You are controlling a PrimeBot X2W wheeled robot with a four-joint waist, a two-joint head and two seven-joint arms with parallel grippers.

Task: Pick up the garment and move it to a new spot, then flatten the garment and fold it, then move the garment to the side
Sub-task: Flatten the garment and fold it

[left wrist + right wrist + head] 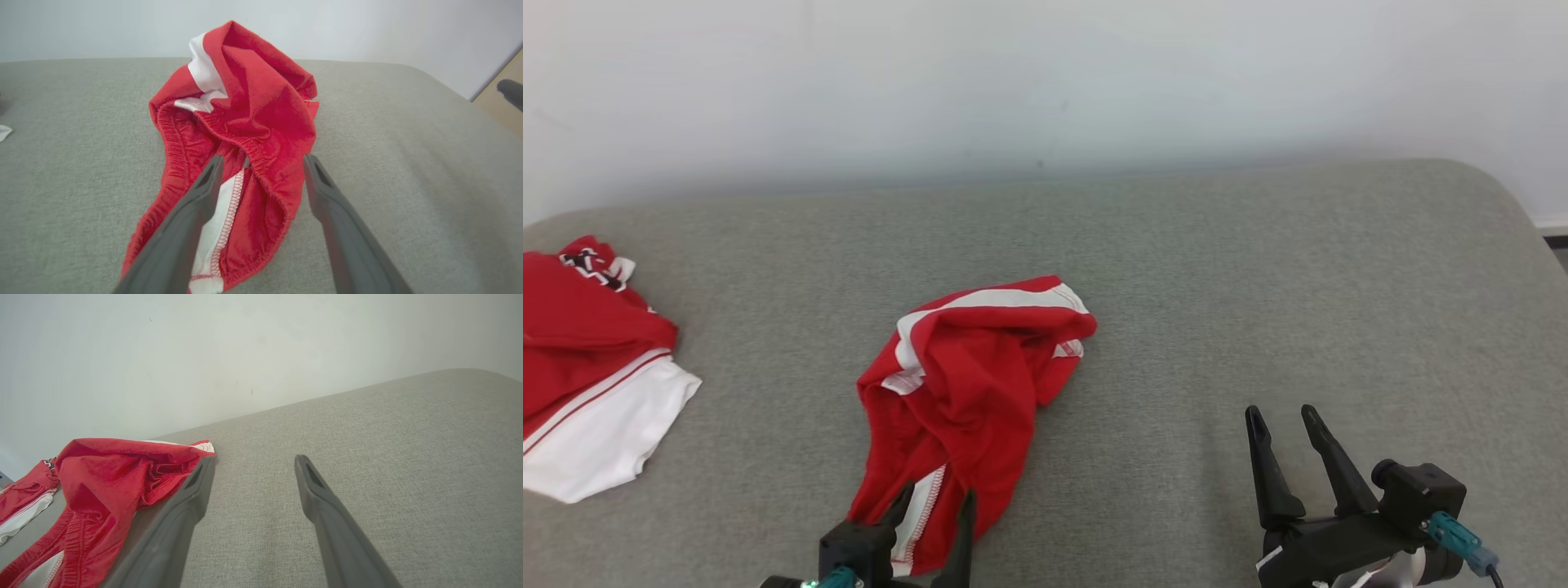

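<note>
The crumpled red knit garment with white stripes (968, 384) lies mid-surface on grey woven upholstery (1258, 269). We count two garments and two grippers. Nearest, our left gripper (937, 492) has its fingers apart astride the elastic hem, clamping nothing. Our right gripper (1280, 411), likewise spread, is over bare fabric. Far left lies a second red-and-white garment (580, 367).

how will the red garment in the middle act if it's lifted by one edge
Probably floppy: the red garment lies crumpled in soft folds, so it would likely hang and drape. It seems light, being thin fabric. Pushed across the grey fabric surface, it would likely bunch rather than slide.
</note>
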